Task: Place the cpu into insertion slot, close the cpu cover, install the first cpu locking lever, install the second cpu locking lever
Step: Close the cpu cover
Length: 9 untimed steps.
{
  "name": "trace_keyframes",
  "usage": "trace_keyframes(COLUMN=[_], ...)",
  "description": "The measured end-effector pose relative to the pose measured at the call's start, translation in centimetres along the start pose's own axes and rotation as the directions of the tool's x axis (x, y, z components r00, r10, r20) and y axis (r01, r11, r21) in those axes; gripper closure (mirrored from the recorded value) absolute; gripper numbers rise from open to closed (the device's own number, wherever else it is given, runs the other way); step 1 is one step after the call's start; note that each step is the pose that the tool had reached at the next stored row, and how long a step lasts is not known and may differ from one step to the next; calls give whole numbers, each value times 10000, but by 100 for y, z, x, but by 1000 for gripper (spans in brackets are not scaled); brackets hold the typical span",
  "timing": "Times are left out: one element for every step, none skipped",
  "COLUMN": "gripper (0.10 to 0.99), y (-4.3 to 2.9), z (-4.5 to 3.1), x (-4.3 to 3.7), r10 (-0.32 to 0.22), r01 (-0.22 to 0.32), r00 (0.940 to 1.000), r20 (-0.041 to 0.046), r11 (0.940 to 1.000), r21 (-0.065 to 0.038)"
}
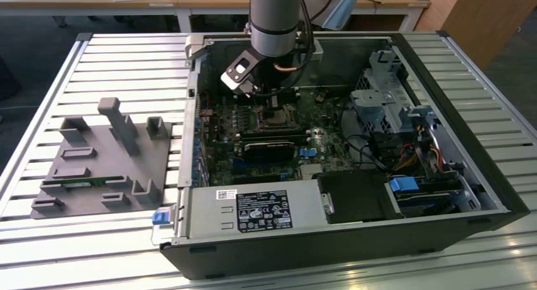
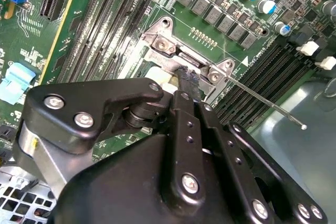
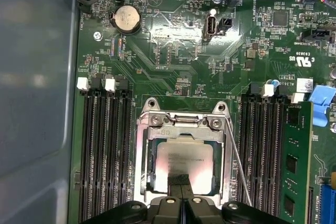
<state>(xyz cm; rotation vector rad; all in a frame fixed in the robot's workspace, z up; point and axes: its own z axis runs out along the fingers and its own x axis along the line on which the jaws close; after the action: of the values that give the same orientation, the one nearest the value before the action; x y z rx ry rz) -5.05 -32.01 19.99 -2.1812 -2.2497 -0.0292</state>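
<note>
Starting at the exterior view's left: grey fixture block (image 1: 105, 158) on the slatted table (image 1: 126, 63), at 9 o'clock of the uncovered computer case (image 1: 336, 252) and well apart from the work. Next, inside the case, the gripper (image 1: 272, 98) hanging at 12 o'clock of the insertion slot (image 1: 273, 119), with the black finned card (image 1: 270, 148) at the slot's 6 o'clock and the drive cage (image 1: 381, 104) at its 3 o'clock. In the first wrist view, the cpu (image 3: 185, 158) flat in the slot, silvery face up, framed by the cpu cover (image 3: 144, 161), apparently lowered around it; full seating impossible to tell. Jaws closed tip to tip over one edge of the chip, nothing between them; contact with the chip impossible to tell. One locking lever (image 3: 239, 166) slanting free beside the socket, not hooked down. Judged step: chip placement done, cover closing in hand, lever work not yet done. Judged need: straight downward pressure on the frame, clear of the loose wire, without sliding the chip. Supplied by the first wrist view: chip face and frame in plan, flanked by memory slots (image 3: 105, 150). Supplied by the second wrist view: the locking lever (image 2: 268, 100) reaching out to a ball tip, and a silvery screw bracket (image 2: 163, 43) past the fingertips. Supplied by the exterior view: the arm's stance and the fixture block.
</note>
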Motion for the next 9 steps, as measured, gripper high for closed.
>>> trace_keyframes(gripper=[980,980,980,980,980,980,980,980,980], y=[0,0,0,1,1,2,2,3,2], z=[1,2,3,4,5,5,2,-6,-21], x=[0,0,0,1,0,1,1,2,2], r10=[0,1,2,2,1,0,0,0,0], r01=[0,-1,-2,-2,-1,0,0,0,0], r00=[10000,10000,10000,10000,10000,10000,10000,10000,10000], r20=[1,2,1,-1,-2,-4,-5,-10,-7], r11=[10000,10000,10000,10000,10000,10000,10000,10000,10000], r21=[1,1,0,-1,-1,-2,-4,-9,-5])
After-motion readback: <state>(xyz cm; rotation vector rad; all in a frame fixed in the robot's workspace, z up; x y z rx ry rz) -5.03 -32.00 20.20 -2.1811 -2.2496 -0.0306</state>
